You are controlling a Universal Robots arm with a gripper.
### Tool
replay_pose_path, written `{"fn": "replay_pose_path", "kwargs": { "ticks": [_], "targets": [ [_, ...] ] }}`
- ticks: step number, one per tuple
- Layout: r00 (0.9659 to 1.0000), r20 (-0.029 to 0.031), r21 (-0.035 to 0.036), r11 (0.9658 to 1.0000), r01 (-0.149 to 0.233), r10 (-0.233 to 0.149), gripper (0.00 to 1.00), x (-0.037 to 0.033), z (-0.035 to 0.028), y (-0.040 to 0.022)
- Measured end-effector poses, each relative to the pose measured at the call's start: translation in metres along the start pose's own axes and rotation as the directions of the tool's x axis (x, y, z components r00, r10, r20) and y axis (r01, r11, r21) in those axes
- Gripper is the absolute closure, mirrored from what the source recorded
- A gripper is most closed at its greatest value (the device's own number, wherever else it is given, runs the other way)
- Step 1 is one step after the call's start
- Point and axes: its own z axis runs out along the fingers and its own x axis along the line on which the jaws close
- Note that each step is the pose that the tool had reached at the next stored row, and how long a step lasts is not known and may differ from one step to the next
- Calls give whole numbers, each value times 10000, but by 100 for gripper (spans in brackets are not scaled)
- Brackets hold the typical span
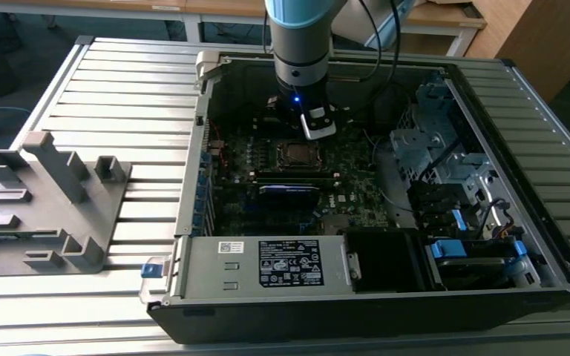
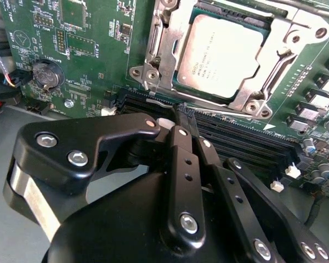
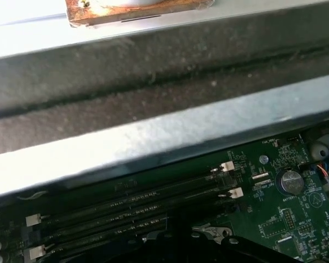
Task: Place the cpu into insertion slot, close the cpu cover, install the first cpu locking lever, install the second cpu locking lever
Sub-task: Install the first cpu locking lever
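Note:
The cpu, a pale silver square, lies flat in the insertion slot on the green motherboard inside the open computer case. The cpu cover, a silver metal frame, lies down over the chip's edges. A thin silver lever rod runs along the socket's edge beside the memory slots. My gripper has its black fingers together, and their tips sit right at that rod. In the exterior view the gripper hangs just behind the socket. Whether the rod is latched I cannot tell.
Long black memory slots lie directly under the fingers. A coin battery sits nearby. The case's metal wall rises close behind. A power supply and drive bays crowd the case; a grey fixture stands outside.

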Motion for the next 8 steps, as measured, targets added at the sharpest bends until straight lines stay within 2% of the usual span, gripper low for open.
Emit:
{"fn": "replay_pose_path", "kwargs": {
  "ticks": [8],
  "targets": [
    [10000,9,-1,10000,4,-4,89,1,14,-4]
  ]
}}
